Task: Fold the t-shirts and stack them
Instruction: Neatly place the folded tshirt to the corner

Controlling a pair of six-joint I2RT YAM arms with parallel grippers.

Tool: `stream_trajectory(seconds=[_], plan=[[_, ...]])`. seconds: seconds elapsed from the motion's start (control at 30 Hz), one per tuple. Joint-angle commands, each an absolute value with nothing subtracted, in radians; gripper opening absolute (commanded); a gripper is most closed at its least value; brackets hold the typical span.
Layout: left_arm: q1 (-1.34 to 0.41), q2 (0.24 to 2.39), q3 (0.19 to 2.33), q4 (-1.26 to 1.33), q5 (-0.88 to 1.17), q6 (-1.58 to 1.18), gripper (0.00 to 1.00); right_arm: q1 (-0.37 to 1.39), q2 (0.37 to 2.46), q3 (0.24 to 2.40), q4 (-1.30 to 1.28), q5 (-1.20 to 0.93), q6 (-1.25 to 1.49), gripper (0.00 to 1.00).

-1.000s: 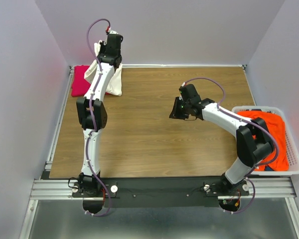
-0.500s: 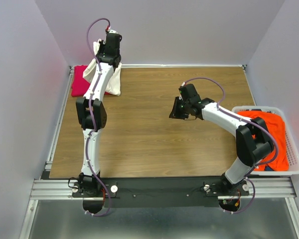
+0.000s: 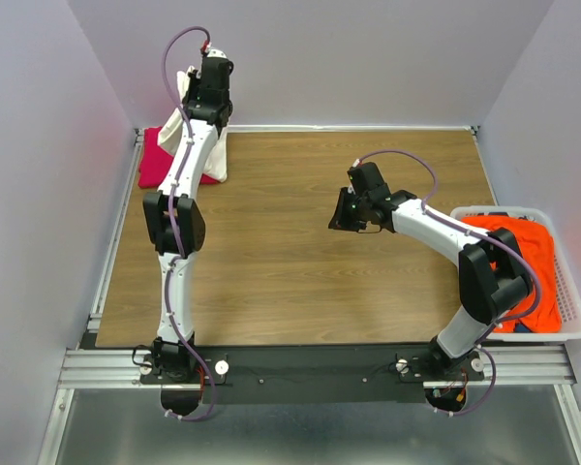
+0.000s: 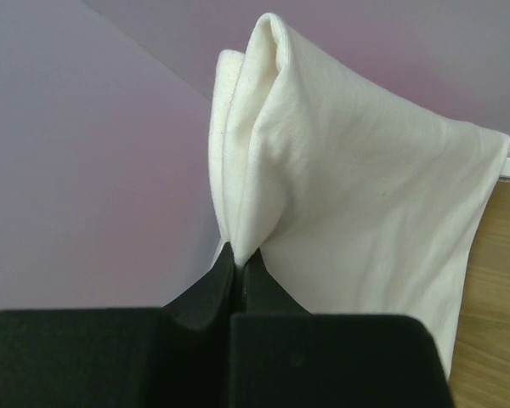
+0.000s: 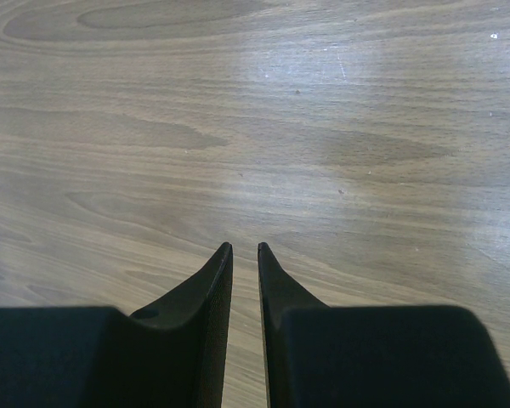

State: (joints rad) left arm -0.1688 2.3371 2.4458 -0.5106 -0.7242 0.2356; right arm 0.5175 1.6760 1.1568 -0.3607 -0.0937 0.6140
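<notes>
Seen from above, with the arm bases at 6 o'clock, the left arm stretches straight out to the table's (image 3: 271, 262) 11 o'clock corner, its wrist raised high against the back wall. The left gripper (image 4: 236, 255) is closed tight on the cream-white t-shirt (image 4: 348, 195): in the left wrist view the two black fingers meet with a pinch of fabric between their tips. The cloth rises above the pinch in a doubled fold and falls away toward 4 o'clock in a broad smooth sheet. From overhead this shirt hangs off the table surface, draped down on both sides of the forearm. Its lower part comes down over the magenta-pink t-shirt (image 3: 155, 160), but I cannot tell whether the two touch.

The pink shirt lies flat in the 10 o'clock corner, partly hidden by the cream cloth and the arm.

The right arm bends inward, its gripper just toward 2 o'clock from the table's middle and well apart from every shirt. The right gripper (image 5: 243, 246) points down over bare wood; its fingers stand slightly parted, with a narrow slit between them and nothing in it.

The orange-red t-shirt (image 3: 547, 291) lies bunched in the white basket (image 3: 494, 210), which sits beside the table's edge at 4 o'clock, behind the right arm's elbow
</notes>
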Motion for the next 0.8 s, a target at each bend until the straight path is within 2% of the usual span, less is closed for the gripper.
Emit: stream_trajectory(seconds=[0.0,0.4,0.63,0.7,0.73,0.77], plan=[[-0.153,2.26,2.467,-0.453,-0.718,0.247,0.0,0.514,1.692,1.186,-0.38,-0.075,0.626,0.25],[-0.123,2.266,2.444,-0.451,-0.695,0.239,0.0,0.514,1.709,1.193,-0.382,-0.081,0.627,0.25],[-0.046,2.315,2.436,-0.442,-0.64,0.241,0.0,0.512,1.729,1.206,-0.385,-0.095,0.626,0.25],[-0.023,2.339,2.439,-0.439,-0.629,0.235,0.12,0.514,1.738,1.212,-0.387,-0.104,0.623,0.25],[-0.014,2.347,2.445,-0.437,-0.629,0.232,0.34,0.514,1.741,1.212,-0.388,-0.107,0.623,0.25],[-0.008,2.358,2.45,-0.433,-0.638,0.223,0.51,0.514,1.74,1.212,-0.39,-0.107,0.621,0.25]])
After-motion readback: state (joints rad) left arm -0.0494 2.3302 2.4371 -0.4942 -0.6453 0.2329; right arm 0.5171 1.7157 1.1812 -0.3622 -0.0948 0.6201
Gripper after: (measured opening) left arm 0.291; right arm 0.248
